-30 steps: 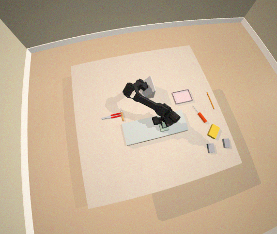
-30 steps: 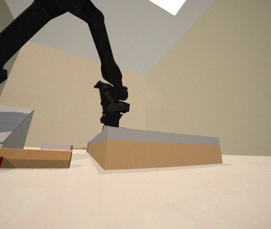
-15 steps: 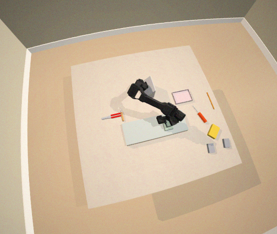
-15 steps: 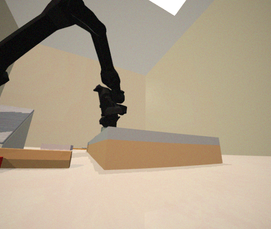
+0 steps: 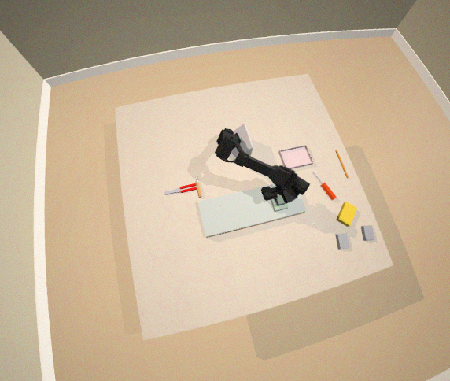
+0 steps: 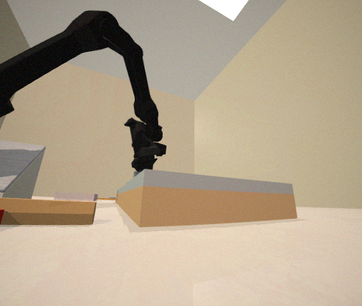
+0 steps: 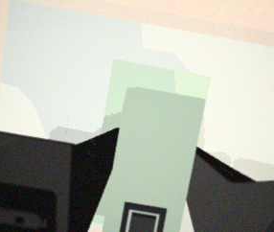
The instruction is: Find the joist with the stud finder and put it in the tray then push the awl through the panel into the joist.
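The pale green stud finder (image 5: 280, 207) (image 7: 162, 115) is held upright in my gripper (image 5: 279, 199) (image 6: 143, 169) (image 7: 149, 139), which is shut on it. It stands on or just above the right part of the pale floor panel (image 5: 234, 215) (image 6: 214, 183) (image 7: 241, 96); any small gap is hidden. A dark-framed display shows at the bottom of the wrist view, its lower part cut off. The awl (image 5: 327, 190), with an orange-red handle and thin shaft, lies right of the panel. The pink tray (image 5: 296, 157) with a dark rim is empty, behind the panel's right end. The joist is hidden.
A yellow block (image 5: 347, 213) and two grey blocks (image 5: 342, 241) (image 5: 367, 233) are at the right. An orange stick (image 5: 341, 164) lies beyond the awl. A red-handled tool (image 5: 187, 188) and a wooden piece (image 5: 199, 189) (image 6: 49, 210) are left of the panel. A grey wedge (image 5: 245, 138) (image 6: 13, 164) stands by the arm's base.
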Robot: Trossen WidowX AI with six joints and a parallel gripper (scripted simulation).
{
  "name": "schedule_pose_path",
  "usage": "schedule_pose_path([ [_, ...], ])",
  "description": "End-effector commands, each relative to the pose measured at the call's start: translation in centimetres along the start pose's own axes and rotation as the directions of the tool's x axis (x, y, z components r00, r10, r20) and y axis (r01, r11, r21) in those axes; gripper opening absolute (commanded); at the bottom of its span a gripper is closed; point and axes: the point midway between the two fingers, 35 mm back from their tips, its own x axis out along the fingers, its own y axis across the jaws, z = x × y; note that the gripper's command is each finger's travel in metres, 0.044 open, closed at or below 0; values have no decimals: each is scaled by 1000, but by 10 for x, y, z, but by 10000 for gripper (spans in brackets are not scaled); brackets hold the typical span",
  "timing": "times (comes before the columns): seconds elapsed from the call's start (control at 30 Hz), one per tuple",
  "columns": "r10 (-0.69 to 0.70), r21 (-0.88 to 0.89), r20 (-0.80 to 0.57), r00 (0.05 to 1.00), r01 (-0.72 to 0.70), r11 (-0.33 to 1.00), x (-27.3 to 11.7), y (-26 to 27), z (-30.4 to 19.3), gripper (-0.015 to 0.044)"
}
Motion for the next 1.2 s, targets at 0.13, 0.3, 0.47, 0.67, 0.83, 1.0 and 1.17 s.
schedule_pose_path([
  [0.13,5,-1,-2,1000,-5,1000,-1,22,-1,0],
  [0.3,6,-1,-2,1000,-6,1000,-1,33,-1,0],
  [0.47,6,-1,-2,1000,-6,1000,-1,45,-1,0],
  [0.67,7,0,-1,1000,-7,1000,-1,58,-1,0],
  [0.83,8,0,-1,1000,-8,1000,-2,68,-1,0],
  [1.0,4,-1,1,1000,-4,1000,-1,63,0,0],
  [1.17,4,-1,1,1000,-4,1000,-1,63,0,0],
])
